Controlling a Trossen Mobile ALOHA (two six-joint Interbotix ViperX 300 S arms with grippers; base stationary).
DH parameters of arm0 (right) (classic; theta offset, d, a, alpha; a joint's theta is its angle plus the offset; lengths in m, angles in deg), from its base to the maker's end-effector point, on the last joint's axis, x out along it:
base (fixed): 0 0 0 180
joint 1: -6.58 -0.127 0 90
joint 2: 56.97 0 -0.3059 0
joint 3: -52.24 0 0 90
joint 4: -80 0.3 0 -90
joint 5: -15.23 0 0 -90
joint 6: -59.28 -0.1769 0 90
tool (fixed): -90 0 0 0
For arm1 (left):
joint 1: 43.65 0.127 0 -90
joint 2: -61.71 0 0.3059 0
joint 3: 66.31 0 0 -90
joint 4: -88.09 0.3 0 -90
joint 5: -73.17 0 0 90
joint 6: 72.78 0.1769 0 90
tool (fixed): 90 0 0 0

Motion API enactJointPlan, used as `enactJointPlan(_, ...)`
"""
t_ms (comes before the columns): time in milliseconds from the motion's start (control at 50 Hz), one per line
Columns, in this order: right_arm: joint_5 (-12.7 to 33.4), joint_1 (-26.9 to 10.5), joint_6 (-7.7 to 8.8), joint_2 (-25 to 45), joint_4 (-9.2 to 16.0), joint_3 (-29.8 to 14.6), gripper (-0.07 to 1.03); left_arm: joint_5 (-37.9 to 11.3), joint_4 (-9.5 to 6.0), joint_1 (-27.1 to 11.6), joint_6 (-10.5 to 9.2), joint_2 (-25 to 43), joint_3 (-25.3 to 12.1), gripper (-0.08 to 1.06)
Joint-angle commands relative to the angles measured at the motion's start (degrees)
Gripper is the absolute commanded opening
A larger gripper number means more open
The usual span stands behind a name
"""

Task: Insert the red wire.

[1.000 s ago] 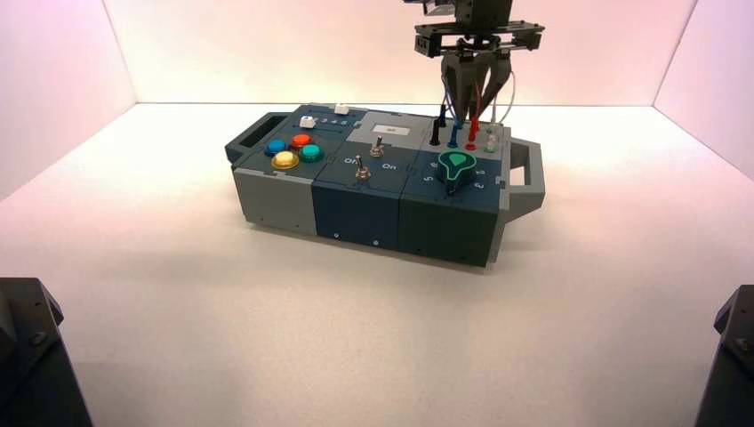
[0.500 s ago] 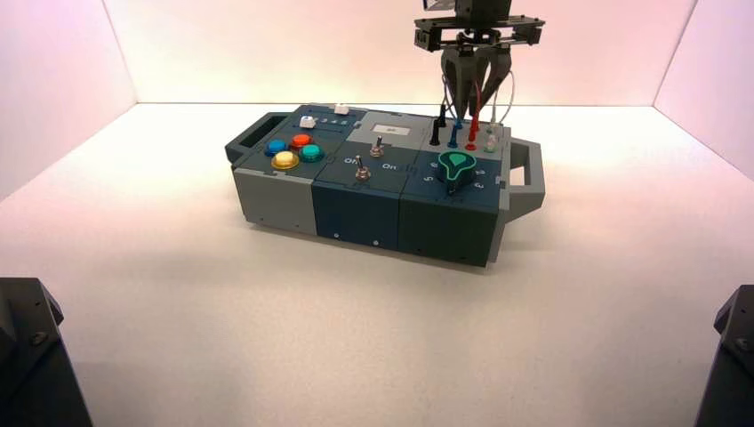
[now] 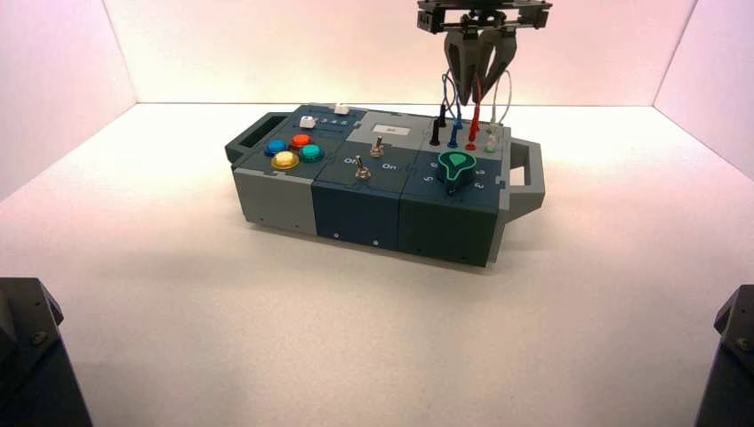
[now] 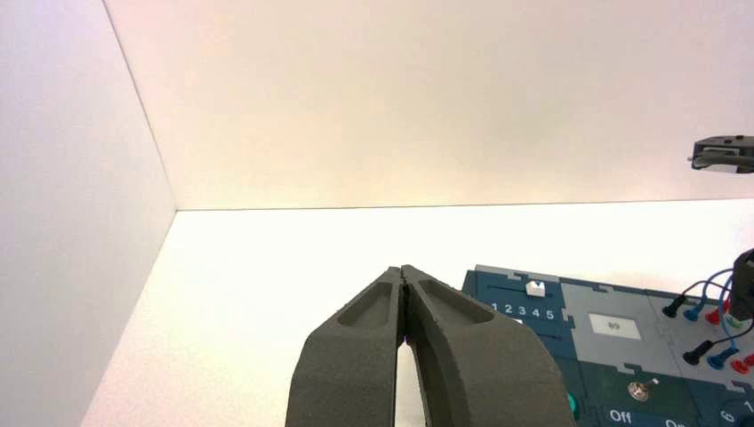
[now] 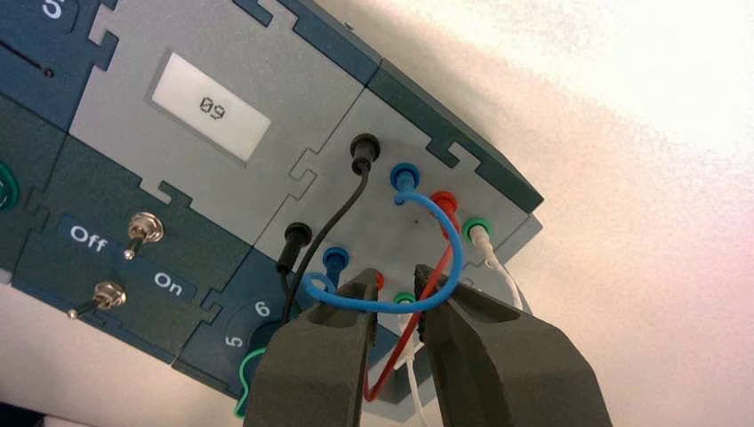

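Observation:
The red wire (image 5: 418,307) loops over the box's (image 3: 356,205) far right corner. One red plug (image 5: 444,201) sits in a socket, and the other (image 5: 380,278) peeks from behind a finger, also in a socket. In the high view a red plug (image 3: 472,133) stands upright among the others. My right gripper (image 5: 397,277) hangs open above these plugs (image 3: 480,67). The red cable runs through the gap between its fingers without being pinched. My left gripper (image 4: 405,271) is shut on nothing, well off the box's left end.
Black (image 5: 363,153), blue (image 5: 405,175) and green-collared white (image 5: 477,231) plugs crowd the same panel, and a blue cable (image 5: 373,302) arcs across my right fingertips. Nearby are a display reading 09 (image 5: 211,108), two toggles (image 5: 142,229), a green knob (image 3: 456,165) and coloured buttons (image 3: 293,151).
My right gripper has risen straight up from the plugs, staying open. The red plug remains standing in its socket. The left arm has not moved.

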Motion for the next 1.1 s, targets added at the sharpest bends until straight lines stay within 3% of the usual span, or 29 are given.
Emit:
enactJointPlan(20,0.26,-0.35,-0.35,-2.55,-0.09,-1.49,0.26,0.70,0.09,0.35,0.18,0.35,-2.11,-0.03)
enactJointPlan(320,0.97,-0.35,-0.35,-2.55,-0.09,-1.05,0.38,0.70,0.09,0.35,0.09,0.35,-2.11,-0.03)
enactJointPlan(1100,3.69,-2.11,-1.41,-5.01,0.09,-0.62,0.38,0.62,0.09,0.35,0.09,-0.09,-2.11,-0.03)
